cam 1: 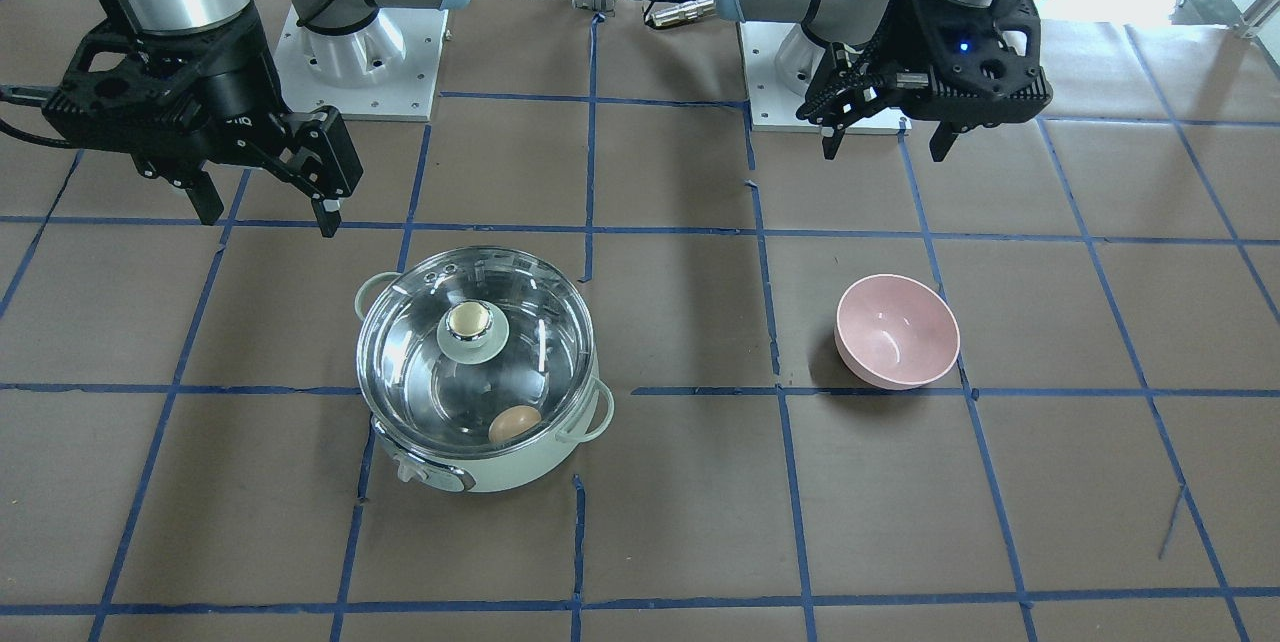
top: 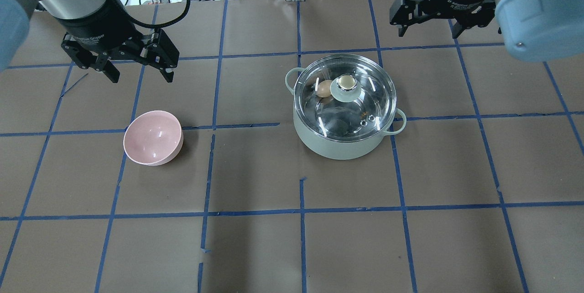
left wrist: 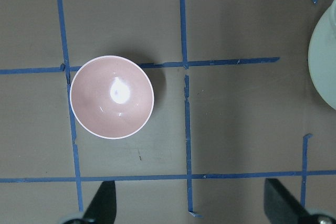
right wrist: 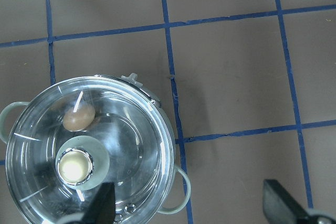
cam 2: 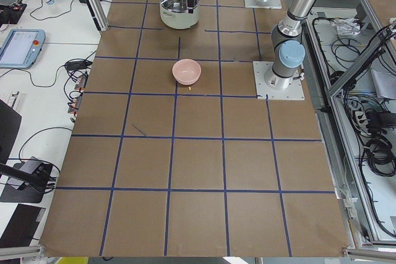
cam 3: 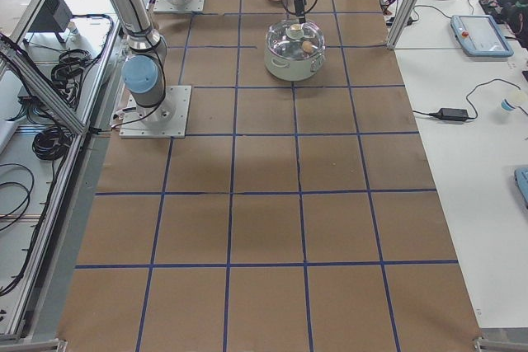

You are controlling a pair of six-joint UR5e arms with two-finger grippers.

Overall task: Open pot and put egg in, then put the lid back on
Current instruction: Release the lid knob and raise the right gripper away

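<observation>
Left pincer (top: 141, 76) released, jaws wide apart and empty, raised over the table (top: 255, 247) near the pink bowl (top: 153, 138), not touching it. Right pincer (top: 429, 33) also released and empty, raised near the pot (top: 342, 147), clear of it. Pot stands on the table on the robot's right half, well apart from the bowl, which stands upright on the left half. Lid (top: 365, 101) is seated flat on the pot rim, shiny knob up. Egg (top: 324, 88) is inside the pot, seen through the glass, lying by the wall on the control-knob side, the side away from the robot, just beside the lid's centre disc in the overhead view
</observation>
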